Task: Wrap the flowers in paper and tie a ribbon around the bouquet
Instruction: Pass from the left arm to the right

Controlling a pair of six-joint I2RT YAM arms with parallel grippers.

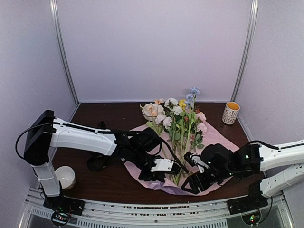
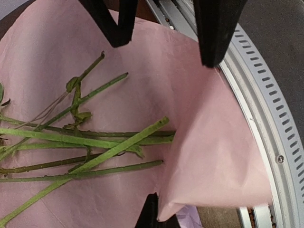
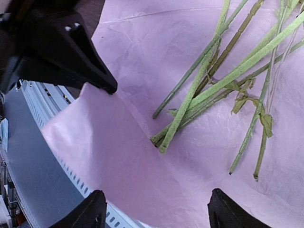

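Your left gripper (image 2: 152, 211) had its jaws pressed together. They pinched the near edge of the paper (image 2: 204, 142) and held it lifted in a fold above the rest of the sheet. Your right gripper (image 3: 156, 202) had its jaws spread wide with nothing gripped. It stood over the same raised fold, facing the left gripper and just beside it. You could not tell whether its fingertips touched the paper.

The flowers (image 2: 95, 142) lay on the sheet's pink face. Their cut stem ends were loosely crossed, close to the fold but not covered by it. The blooms pointed toward the back of the tabletop (image 1: 118, 114), and several reached past the paper's far edge.

The paper lay spread at the middle of the tabletop, uncurled apart from the lifted edge. Its near side lay just short of the metal rail (image 2: 266, 109) at the front.

Dark loops that read as the ribbon (image 1: 97, 162) lay left of the paper, partly hidden under the left arm. A cup (image 1: 231, 113) stood at the back right, apart from the paper. A white bowl (image 1: 65, 176) sat at the near left, beside the left arm's base.
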